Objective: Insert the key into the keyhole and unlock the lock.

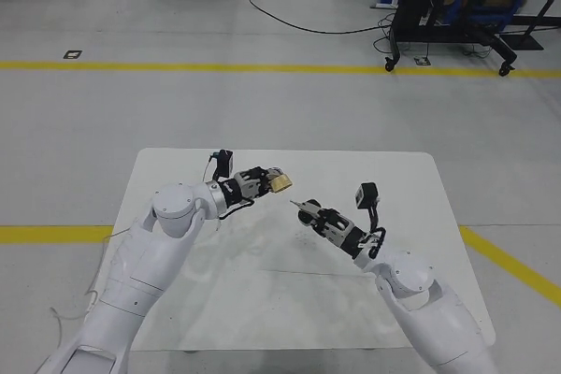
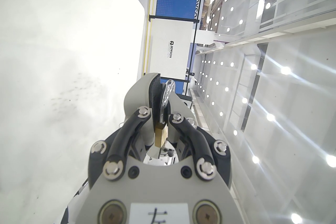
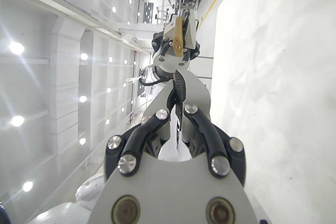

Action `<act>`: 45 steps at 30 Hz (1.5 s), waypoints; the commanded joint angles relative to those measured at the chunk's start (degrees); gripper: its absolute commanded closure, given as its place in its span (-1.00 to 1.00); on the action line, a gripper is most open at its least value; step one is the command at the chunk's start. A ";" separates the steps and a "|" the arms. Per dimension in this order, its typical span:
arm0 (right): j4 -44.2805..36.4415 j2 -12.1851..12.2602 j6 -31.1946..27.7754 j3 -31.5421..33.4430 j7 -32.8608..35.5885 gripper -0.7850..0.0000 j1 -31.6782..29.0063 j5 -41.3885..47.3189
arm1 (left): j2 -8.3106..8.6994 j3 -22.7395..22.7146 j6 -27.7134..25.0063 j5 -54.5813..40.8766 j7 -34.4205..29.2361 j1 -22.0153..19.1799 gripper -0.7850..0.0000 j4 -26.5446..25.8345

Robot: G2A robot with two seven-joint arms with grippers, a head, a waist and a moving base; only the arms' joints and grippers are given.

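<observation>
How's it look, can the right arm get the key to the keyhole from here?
Probably yes. The left claw holds the lock off the table, keyhole end facing the right claw, which grips the key. Nothing sits in the gap between them. Fine alignment is hard to judge.
</observation>
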 commanded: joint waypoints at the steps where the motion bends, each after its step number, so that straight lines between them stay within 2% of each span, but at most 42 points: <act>1: -0.67 -0.33 -0.69 -1.23 -4.97 1.00 -0.77 -1.75 | -0.06 0.23 -0.23 0.59 0.73 0.09 1.00 -0.23; 7: -1.68 -1.59 -2.64 -4.56 -15.46 1.00 -1.51 -2.66 | -0.29 0.96 -0.39 1.42 1.82 0.45 1.00 -0.80; 12: -1.41 -2.37 -1.70 -6.85 -18.92 1.00 -0.80 -3.92 | -0.46 1.27 -1.28 1.55 1.65 0.40 1.00 -0.86; 28: -0.02 -3.50 -1.20 -6.66 -20.38 1.00 -0.27 -1.15 | -0.70 1.26 -2.63 2.99 2.05 0.61 1.00 -0.88; 45: 0.42 -4.47 -1.10 -7.28 -21.64 1.00 -0.13 -2.94 | -0.93 1.75 -2.27 4.35 0.47 0.16 1.00 -0.22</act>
